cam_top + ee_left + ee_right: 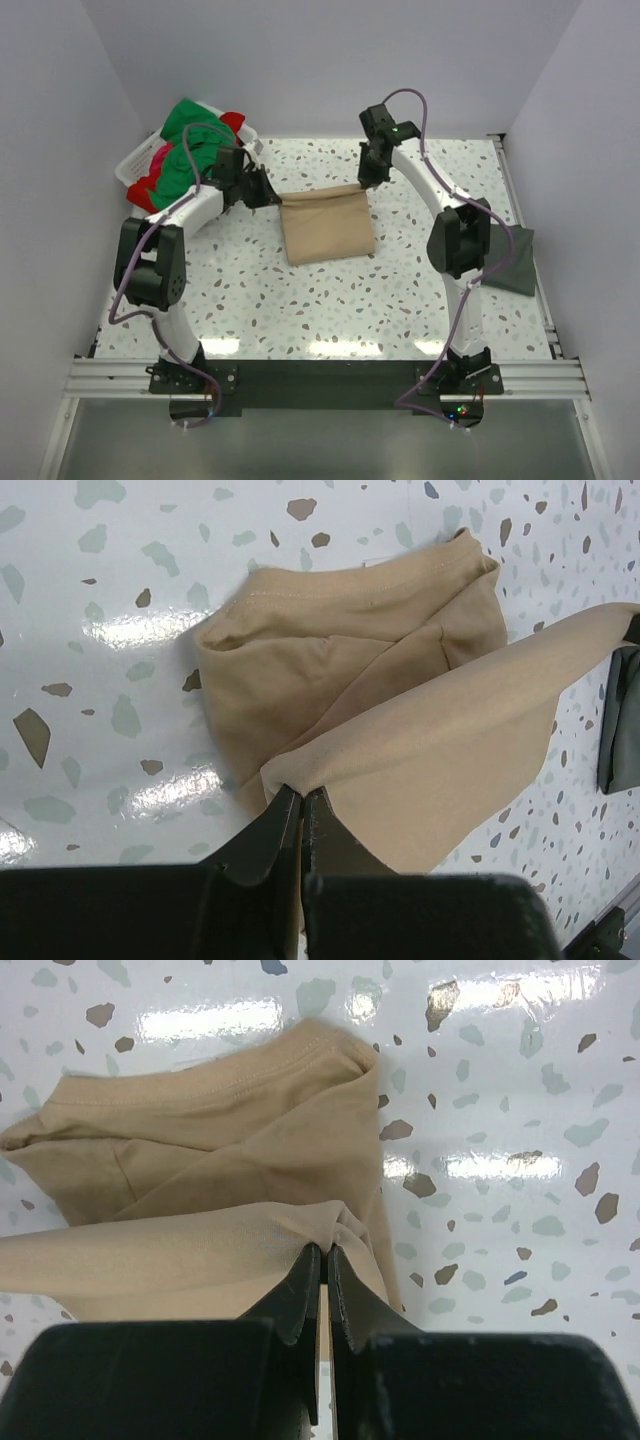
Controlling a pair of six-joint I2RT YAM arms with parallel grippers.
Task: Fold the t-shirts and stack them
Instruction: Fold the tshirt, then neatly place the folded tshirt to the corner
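Mid-counter, on the speckled white counter [400, 290]: folded tan cloth t-shirt [327, 228]. Left fingers [265, 832] clenched on its far-left corner, right fingers [296, 1295] clenched on its far-right corner; top layer raised between them. Dark grey cloth t-shirt [512, 258] at the right counter edge. Green and red cloth t-shirts [175, 168] heaped in a white plastic basket [130, 170], far left.

No readable txt, labels, brands or nos. in any view (tan t-shirt [327, 228] shows only plain stitching; speckled surface [400, 290] carries just flecks, no signs).
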